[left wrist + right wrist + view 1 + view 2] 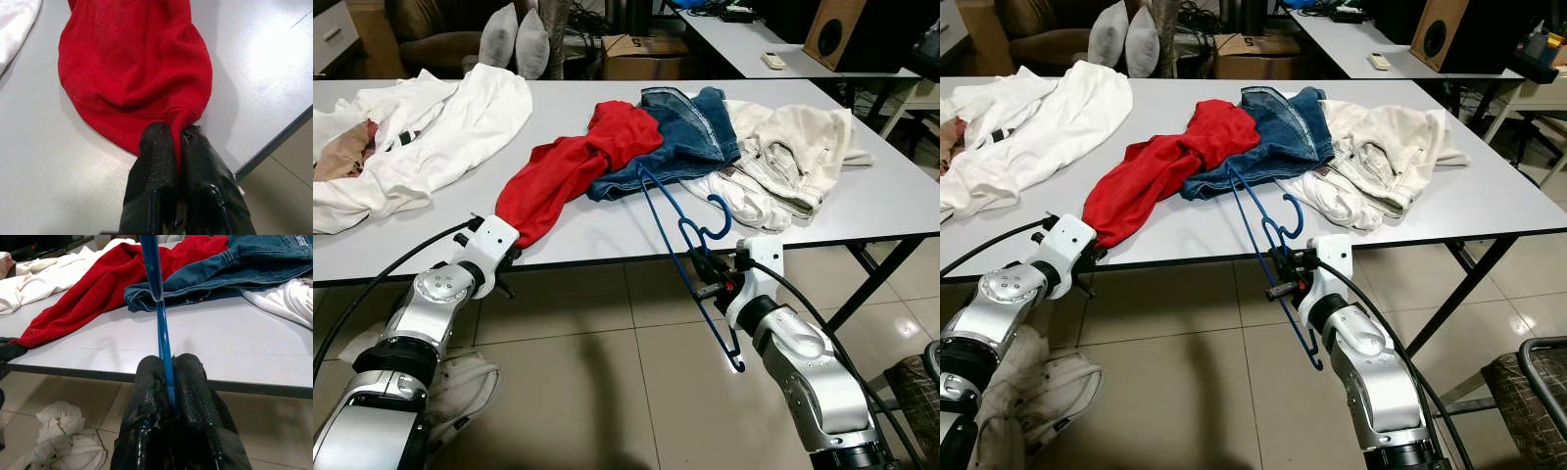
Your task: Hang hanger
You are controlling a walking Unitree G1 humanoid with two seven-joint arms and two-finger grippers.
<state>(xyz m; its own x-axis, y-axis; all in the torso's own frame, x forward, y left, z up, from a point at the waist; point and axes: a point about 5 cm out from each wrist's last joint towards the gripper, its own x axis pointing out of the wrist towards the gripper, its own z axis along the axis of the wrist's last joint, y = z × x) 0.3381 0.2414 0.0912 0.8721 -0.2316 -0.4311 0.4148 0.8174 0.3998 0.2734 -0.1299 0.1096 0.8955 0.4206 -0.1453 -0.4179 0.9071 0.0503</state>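
Both silver arms reach to the near edge of the white table point(607, 235), each gripper clamped on something.

Right gripper point(710, 277) has its two black fingers point(151, 382) pressed together on a thin bar of the blue hanger point(675, 235), just off the table's front edge. This hanger is slim blue wire, its hook point(720, 217) curling up over the table beside the gripper. Its long axis slants from in front of the blue jeans point(690, 132), where its far end is up in the air, down past the edge to a low corner hanging over the tiled floor point(587, 392). Left gripper point(177, 137) pinches the hem of the red garment point(573, 166) at the table's edge. White clothes point(431, 137) lie spread to the left, and a cream garment point(793, 147) lies right of the jeans.
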